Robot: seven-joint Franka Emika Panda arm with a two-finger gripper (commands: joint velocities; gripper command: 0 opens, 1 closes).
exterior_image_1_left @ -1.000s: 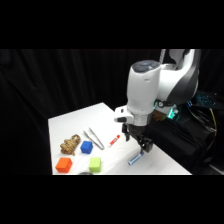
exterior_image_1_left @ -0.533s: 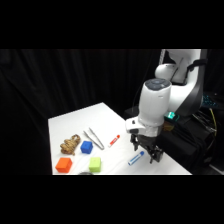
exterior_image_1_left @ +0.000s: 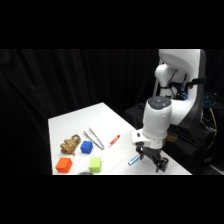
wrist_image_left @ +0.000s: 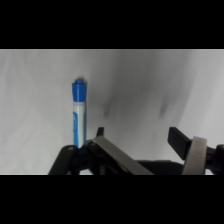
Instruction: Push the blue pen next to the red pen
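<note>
The blue pen (exterior_image_1_left: 134,160) lies near the table's front right edge, and the wrist view shows its blue cap and white body (wrist_image_left: 78,112). The red pen (exterior_image_1_left: 114,140) lies up and to the left of it, a short gap away, and does not show in the wrist view. My gripper (exterior_image_1_left: 152,161) hangs low over the table just right of the blue pen. In the wrist view the gripper (wrist_image_left: 137,137) is open with only bare table between its fingers, and the blue pen lies just outside the left finger (wrist_image_left: 100,134).
Metal tongs (exterior_image_1_left: 93,138) lie left of the red pen. A blue cube (exterior_image_1_left: 86,146), a green cube (exterior_image_1_left: 95,164), an orange cube (exterior_image_1_left: 64,164) and a brown lumpy object (exterior_image_1_left: 70,144) sit at the table's left. The table's right edge runs close behind the gripper.
The arm has swung right and toward the table's front, lowering the gripper from beside the red pen to just right of the blue pen. The pens have not moved.
</note>
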